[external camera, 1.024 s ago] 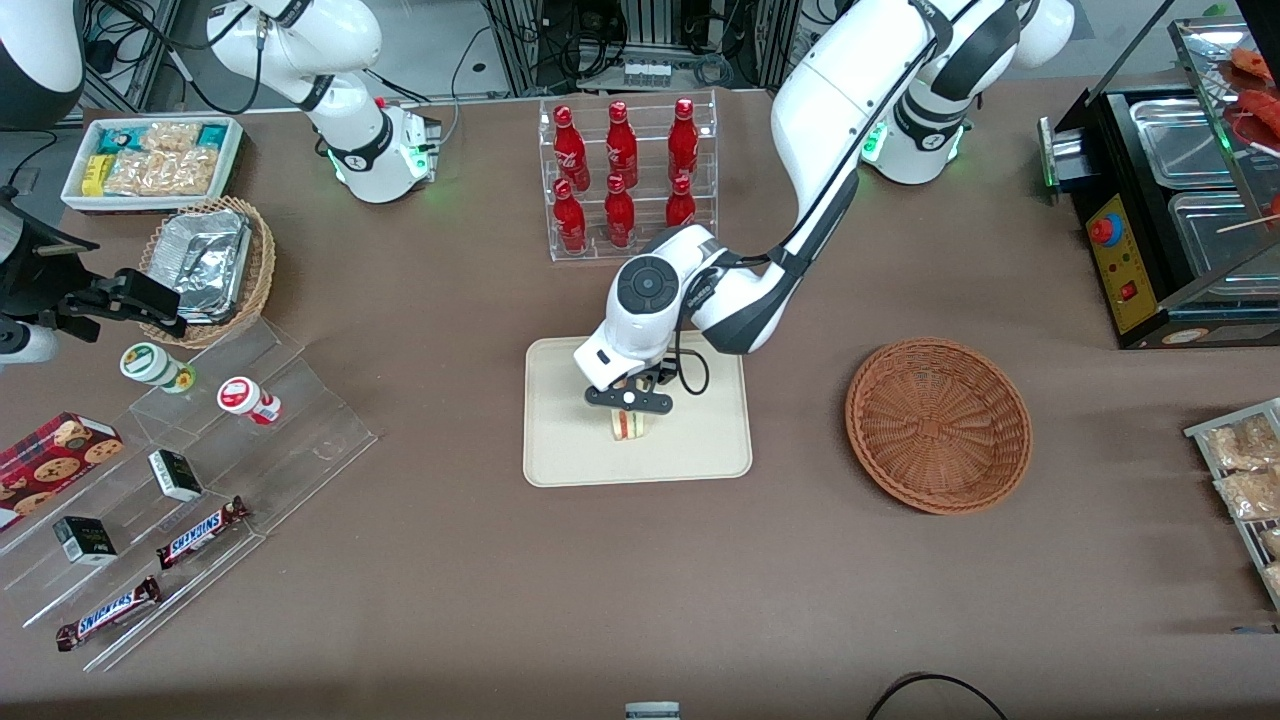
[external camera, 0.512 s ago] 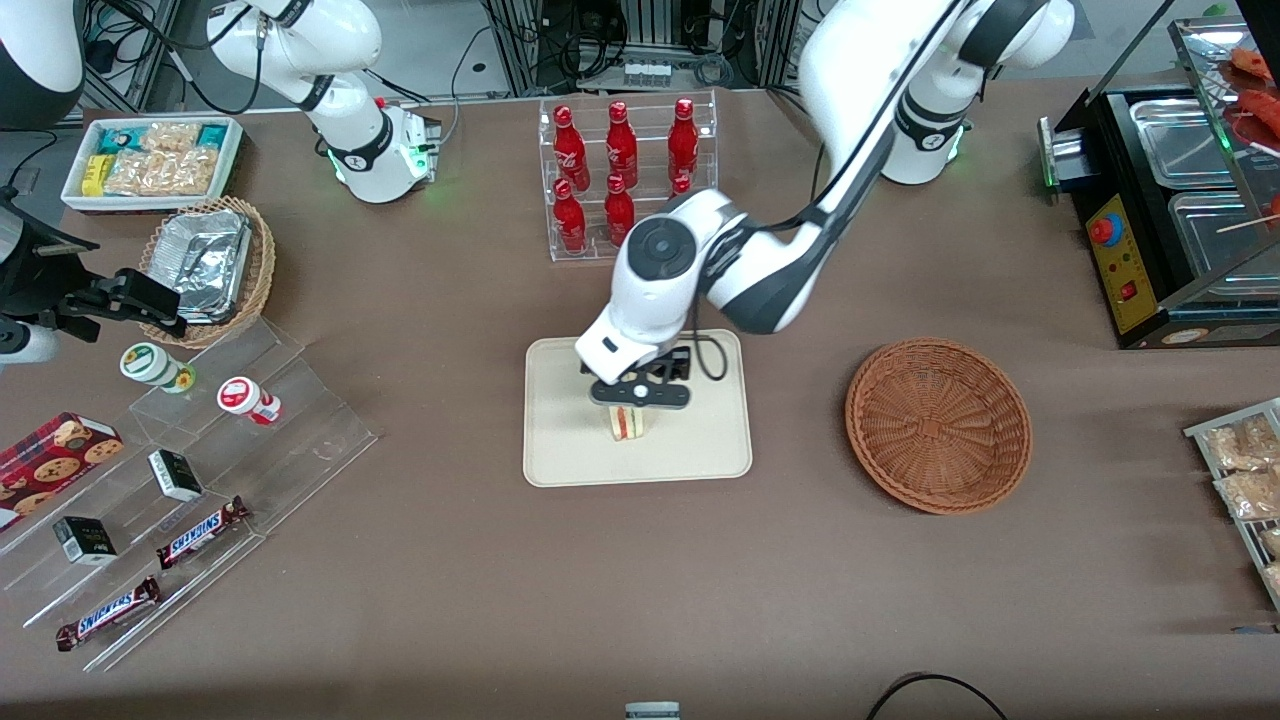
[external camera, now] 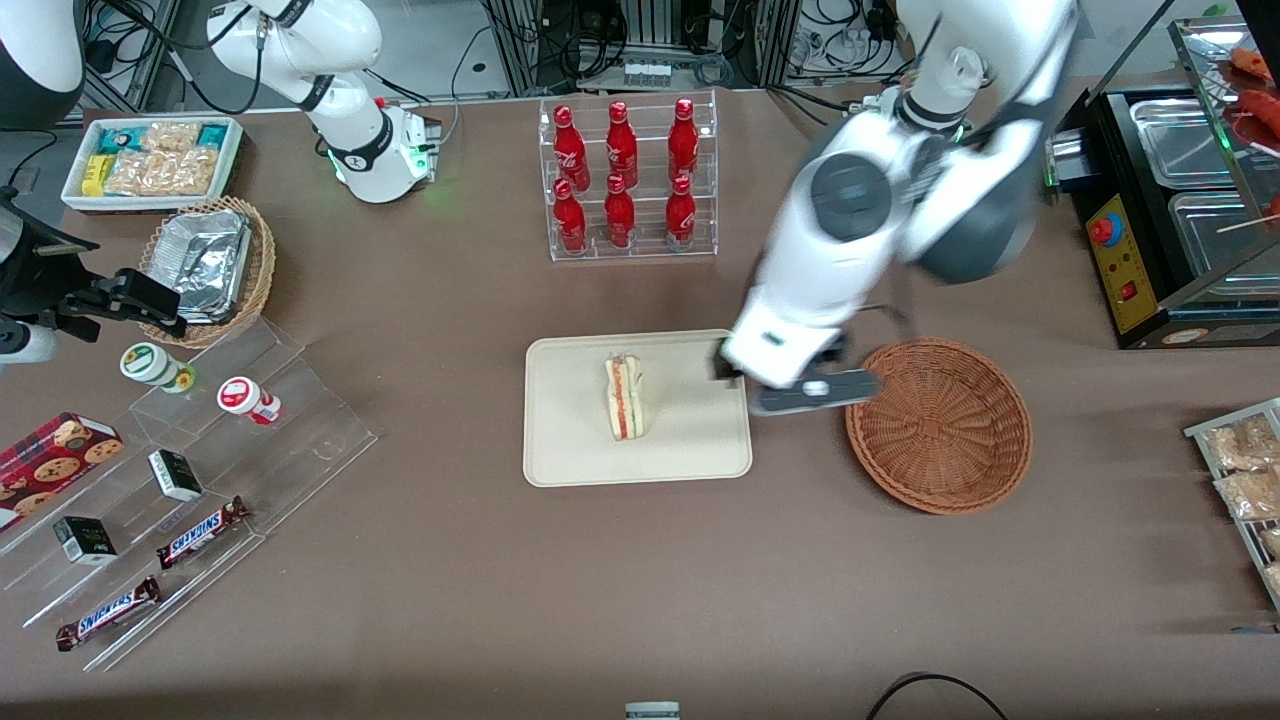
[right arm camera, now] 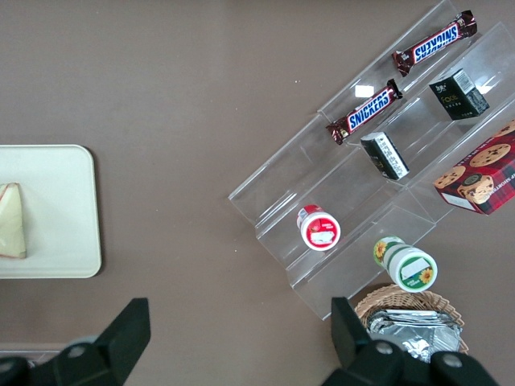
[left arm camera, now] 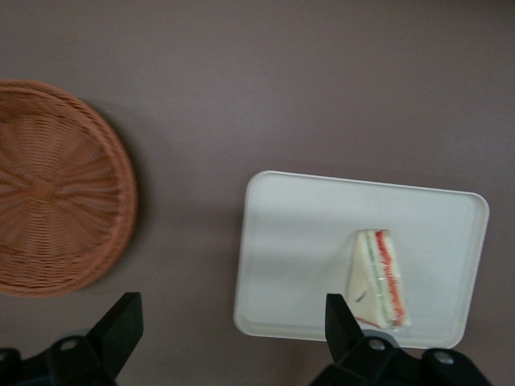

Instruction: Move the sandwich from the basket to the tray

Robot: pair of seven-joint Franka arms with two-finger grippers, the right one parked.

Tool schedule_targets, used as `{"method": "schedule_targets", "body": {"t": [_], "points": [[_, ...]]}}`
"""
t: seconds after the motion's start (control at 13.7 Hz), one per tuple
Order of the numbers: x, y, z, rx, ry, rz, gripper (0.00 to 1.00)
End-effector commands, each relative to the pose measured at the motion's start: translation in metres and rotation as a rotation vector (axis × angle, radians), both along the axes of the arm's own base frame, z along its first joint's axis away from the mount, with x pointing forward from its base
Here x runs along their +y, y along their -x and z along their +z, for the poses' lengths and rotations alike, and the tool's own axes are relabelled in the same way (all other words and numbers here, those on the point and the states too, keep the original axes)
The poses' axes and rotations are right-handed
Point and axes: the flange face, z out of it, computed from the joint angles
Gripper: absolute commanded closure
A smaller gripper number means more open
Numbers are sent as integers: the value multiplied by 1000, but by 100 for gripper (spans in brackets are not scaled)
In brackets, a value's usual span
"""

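The sandwich (external camera: 625, 397), a white wedge with red and green layers, lies on the cream tray (external camera: 570, 450) in the middle of the table. It also shows in the left wrist view (left arm camera: 378, 277) on the tray (left arm camera: 298, 249). The reddish-brown wicker basket (external camera: 938, 425) stands empty toward the working arm's end; it shows in the left wrist view (left arm camera: 56, 189) too. My left gripper (external camera: 810, 388) is open and empty, raised above the table between the tray's edge and the basket.
A clear rack of red bottles (external camera: 625, 175) stands farther from the front camera than the tray. A tan basket with foil containers (external camera: 205, 265), a snack bin (external camera: 150, 160) and a clear stepped display with candy bars (external camera: 190, 470) lie toward the parked arm's end. A food warmer (external camera: 1180, 210) stands near the working arm.
My left gripper let go of the sandwich, rose off the tray and swung toward the basket. The sandwich stays on the tray.
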Motion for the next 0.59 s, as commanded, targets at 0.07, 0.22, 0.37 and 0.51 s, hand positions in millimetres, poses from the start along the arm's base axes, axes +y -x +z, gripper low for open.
{"method": "schedule_targets", "body": {"t": [0.07, 0.22, 0.37, 0.51], "points": [[100, 15, 53, 17, -16, -52, 0], [157, 24, 75, 24, 1, -74, 0], [211, 38, 92, 7, 33, -78, 0], [225, 52, 107, -1, 29, -67, 0]]}}
